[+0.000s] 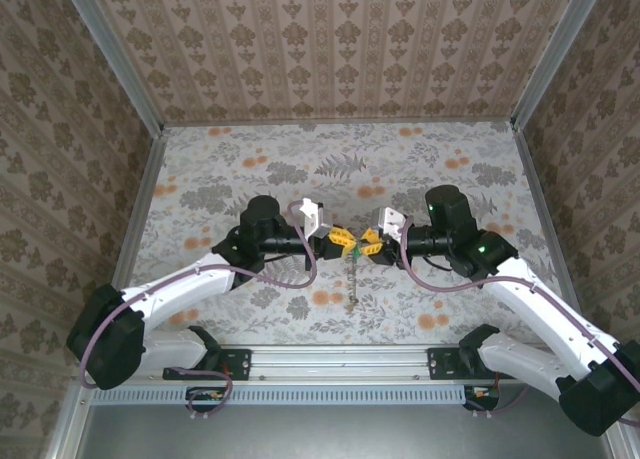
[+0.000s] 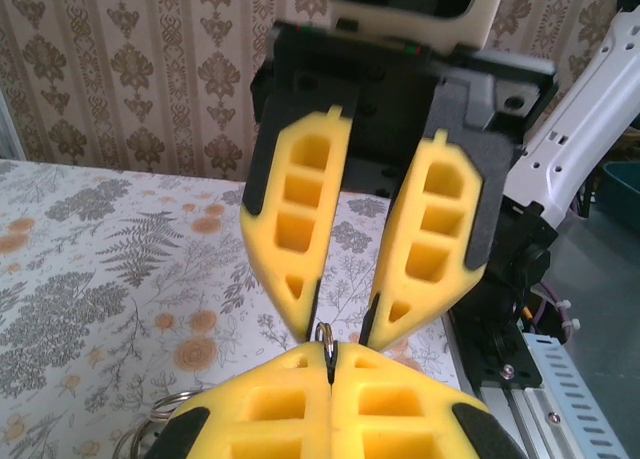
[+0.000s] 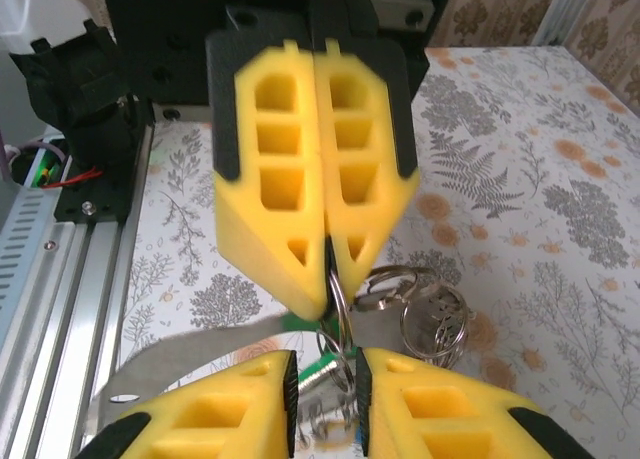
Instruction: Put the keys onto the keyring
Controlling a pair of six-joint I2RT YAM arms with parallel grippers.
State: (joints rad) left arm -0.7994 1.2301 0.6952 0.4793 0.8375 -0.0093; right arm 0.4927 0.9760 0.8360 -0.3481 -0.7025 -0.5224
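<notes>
Over the middle of the table my left gripper (image 1: 343, 239) and right gripper (image 1: 370, 243) meet tip to tip. The left gripper (image 2: 330, 364) is shut on the edge of the keyring (image 2: 325, 337), a thin metal hoop poking up from its pads. The right gripper (image 3: 327, 379) stands open, one pad on each side of the hoop. A green-headed key (image 3: 322, 369) with a silver shaft lies in that gap, blurred. Several smaller silver rings (image 3: 430, 304) dangle beside it. The bunch (image 1: 352, 279) hangs below both grippers.
The floral tablecloth (image 1: 250, 159) spreads out behind the grippers, with patterned walls on three sides. A metal rail (image 1: 340, 359) with both arm bases runs along the near edge. Purple cables (image 1: 300, 269) loop beside the left arm.
</notes>
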